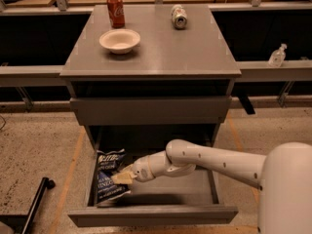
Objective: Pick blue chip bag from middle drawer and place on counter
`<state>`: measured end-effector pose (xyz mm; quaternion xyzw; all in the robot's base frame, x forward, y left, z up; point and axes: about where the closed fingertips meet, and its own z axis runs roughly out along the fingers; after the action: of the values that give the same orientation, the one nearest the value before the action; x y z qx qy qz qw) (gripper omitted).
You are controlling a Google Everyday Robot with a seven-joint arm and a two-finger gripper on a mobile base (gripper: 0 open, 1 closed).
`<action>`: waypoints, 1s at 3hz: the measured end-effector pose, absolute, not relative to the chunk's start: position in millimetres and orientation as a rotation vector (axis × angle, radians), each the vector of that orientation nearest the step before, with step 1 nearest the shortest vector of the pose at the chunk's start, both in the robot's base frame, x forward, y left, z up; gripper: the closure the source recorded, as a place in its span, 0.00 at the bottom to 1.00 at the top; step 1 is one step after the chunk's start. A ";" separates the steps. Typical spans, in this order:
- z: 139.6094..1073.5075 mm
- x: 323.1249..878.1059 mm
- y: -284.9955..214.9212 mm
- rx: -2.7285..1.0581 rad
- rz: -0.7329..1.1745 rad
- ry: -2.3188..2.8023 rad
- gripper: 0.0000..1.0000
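The blue chip bag, dark navy foil with white lettering, stands tilted at the left side of the open middle drawer, the low pulled-out tray of the grey cabinet. My gripper reaches in from the right on the white arm and is shut on the bag's right edge, holding it a little raised off the drawer floor. The counter, the cabinet's flat grey top, is above.
On the counter stand a red soda can, a white bowl and a silver can lying on its side. A closed drawer front sits above the open drawer. A clear bottle stands on the right ledge. A black bar lies on the floor at left.
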<state>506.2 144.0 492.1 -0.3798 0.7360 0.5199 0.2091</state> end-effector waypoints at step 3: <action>712.5 492.5 18.8 -1.231 0.977 1.872 1.00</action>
<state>492.5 18.8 712.5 -0.4732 0.7197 0.3758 0.3419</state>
